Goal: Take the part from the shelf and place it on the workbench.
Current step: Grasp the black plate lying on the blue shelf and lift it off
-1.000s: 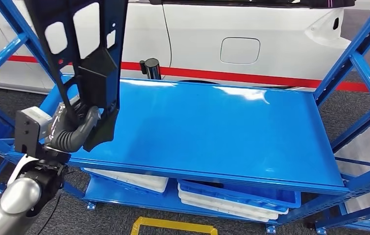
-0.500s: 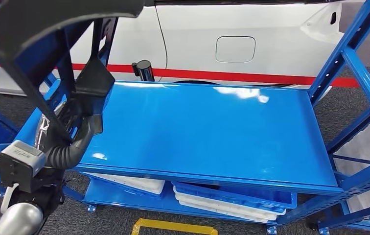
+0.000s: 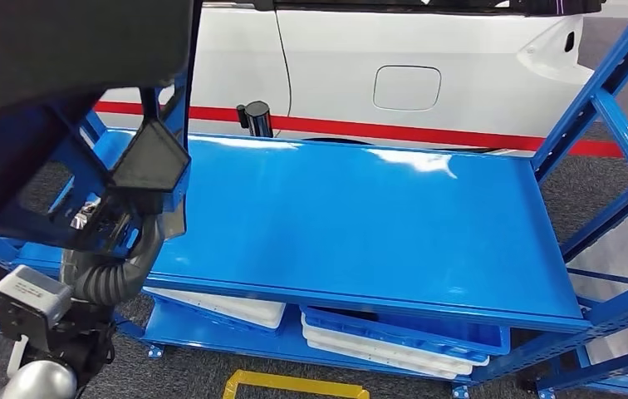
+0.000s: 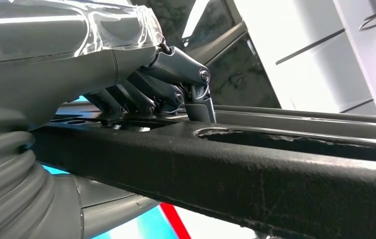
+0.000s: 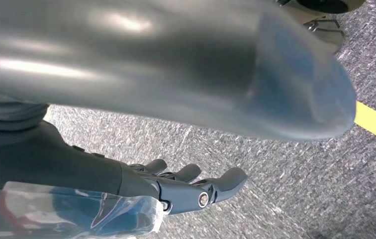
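The part is a large black plastic frame with cut-outs, lifted off the shelf and tilted close to my head camera at the upper left. My left hand grips its lower end at the shelf's left edge. In the left wrist view the fingers wrap over a black bar of the part. The blue shelf board below lies bare. My right hand hangs beside my body above grey carpet, its fingers slightly bent and side by side, holding nothing.
Blue uprights frame the rack on both sides. White trays and a blue bin sit on the lower level. A white car with a red stripe stands behind the rack. Yellow tape marks the floor in front.
My left arm has raised the part and swung it towards the camera, so it now covers the upper left corner. The camera shifted slightly between frames.
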Controlling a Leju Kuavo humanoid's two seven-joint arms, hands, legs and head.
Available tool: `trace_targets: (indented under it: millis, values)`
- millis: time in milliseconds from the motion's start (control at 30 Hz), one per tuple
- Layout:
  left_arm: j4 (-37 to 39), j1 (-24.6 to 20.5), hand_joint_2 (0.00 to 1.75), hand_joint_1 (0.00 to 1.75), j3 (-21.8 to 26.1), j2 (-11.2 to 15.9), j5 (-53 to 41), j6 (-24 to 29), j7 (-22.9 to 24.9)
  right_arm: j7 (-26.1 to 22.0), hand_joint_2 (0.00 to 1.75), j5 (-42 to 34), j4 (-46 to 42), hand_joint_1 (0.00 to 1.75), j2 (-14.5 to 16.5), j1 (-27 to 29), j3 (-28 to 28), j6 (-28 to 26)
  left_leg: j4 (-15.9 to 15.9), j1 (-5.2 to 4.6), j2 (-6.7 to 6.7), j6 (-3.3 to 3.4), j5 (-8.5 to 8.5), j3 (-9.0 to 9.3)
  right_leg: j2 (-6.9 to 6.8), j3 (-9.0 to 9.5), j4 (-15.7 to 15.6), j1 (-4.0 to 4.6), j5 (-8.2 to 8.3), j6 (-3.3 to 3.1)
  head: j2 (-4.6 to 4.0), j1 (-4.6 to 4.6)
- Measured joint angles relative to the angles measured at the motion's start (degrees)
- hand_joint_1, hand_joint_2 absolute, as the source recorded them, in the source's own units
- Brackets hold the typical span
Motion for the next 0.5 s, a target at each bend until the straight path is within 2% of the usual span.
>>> trace_targets:
  millis: [67,100,133,167,233,267,300,400,433,467,500]
  values:
    - [-0.02,0.48,1.75,1.75,-0.28,-0.32,-0.36,0.00,0.11,0.05,0.00,-0.07,0.00,0.00,-0.04,0.10,-0.13,-0.02,0.01,0.01,0.04,0.15,0.01,-0.04,0.00,-3.55,7.84,-0.05,-3.52,0.20,0.00,0.10]
    - [-0.02,0.76,1.75,1.75,-0.49,-0.49,-0.63,0.01,0.16,0.05,0.00,-0.09,0.00,0.00,-0.06,0.17,-0.18,-0.04,0.03,0.01,0.04,0.16,-0.01,-0.05,-0.01,-4.58,10.06,-0.09,-4.04,0.28,0.00,0.11]
    - [-0.02,1.03,1.75,1.75,-0.68,-0.65,-0.97,0.04,0.18,0.05,0.00,-0.13,0.00,0.00,-0.08,0.22,-0.22,-0.08,0.06,0.04,0.01,0.14,-0.03,-0.04,-0.01,-4.52,10.00,-0.14,-3.40,0.35,0.00,0.11]
    - [-0.02,1.24,1.75,1.75,-0.81,-0.82,-1.29,0.09,0.20,0.05,0.00,-0.16,0.00,0.00,-0.09,0.23,-0.23,-0.13,0.11,0.09,-0.02,0.07,-0.09,0.02,-0.02,-3.27,7.47,-0.20,-1.75,0.39,0.00,0.11]
    - [-0.03,1.50,1.75,1.75,-0.95,-1.14,-1.95,0.31,0.21,0.05,0.00,-0.25,0.00,0.00,-0.12,0.15,-0.26,-0.20,0.53,0.03,-0.11,-0.34,-0.41,0.02,-0.05,0.98,-1.02,-0.35,2.06,0.45,0.00,0.13]
    - [-0.05,1.59,1.75,1.75,-0.99,-1.26,-2.29,0.43,0.23,0.04,0.00,-0.31,0.00,0.00,-0.13,0.10,-0.27,-0.22,0.81,-0.08,-0.15,-0.61,-0.62,-0.10,-0.02,2.50,-4.22,-0.39,3.17,0.30,0.00,0.11]
    - [-0.09,1.69,1.75,1.75,-1.05,-1.37,-2.67,0.55,0.25,0.02,0.00,-0.37,0.00,0.00,-0.12,0.09,-0.27,-0.25,1.05,-0.22,-0.17,-0.84,-0.79,-0.24,0.01,3.30,-6.03,-0.37,3.61,0.09,0.00,0.10]
    - [-0.32,2.19,1.75,1.75,-1.37,-1.70,-3.93,0.88,0.16,-0.10,0.00,-0.51,0.00,0.00,-0.14,0.18,-0.28,-0.30,1.45,-0.11,-0.20,-1.36,-1.09,-0.55,0.12,3.27,-6.50,-0.26,3.68,-0.87,0.00,0.10]
    - [-0.38,2.42,1.75,1.75,-1.46,-1.80,-4.43,1.01,0.08,-0.16,0.00,-0.54,0.00,0.00,-0.15,0.18,-0.29,-0.33,2.31,0.04,-0.19,-1.65,-1.73,-0.91,0.12,3.28,-6.55,-0.32,3.76,-1.16,0.00,0.07]
    - [-0.41,2.62,1.75,1.75,-1.55,-1.87,-4.95,1.16,-0.02,-0.22,0.00,-0.56,0.00,0.00,-0.14,0.15,-0.29,-0.36,4.25,0.18,-0.18,-2.02,-2.95,-1.74,0.11,3.29,-6.61,-0.44,3.84,-1.39,0.00,0.02]
    - [-0.43,2.82,1.75,1.75,-1.65,-1.94,-5.43,1.31,-0.12,-0.26,0.00,-0.59,0.00,0.00,-0.12,0.13,-0.29,-0.38,7.51,0.32,-0.16,-2.42,-4.71,-3.20,0.11,3.30,-6.62,-0.49,3.86,-1.51,0.00,-0.03]
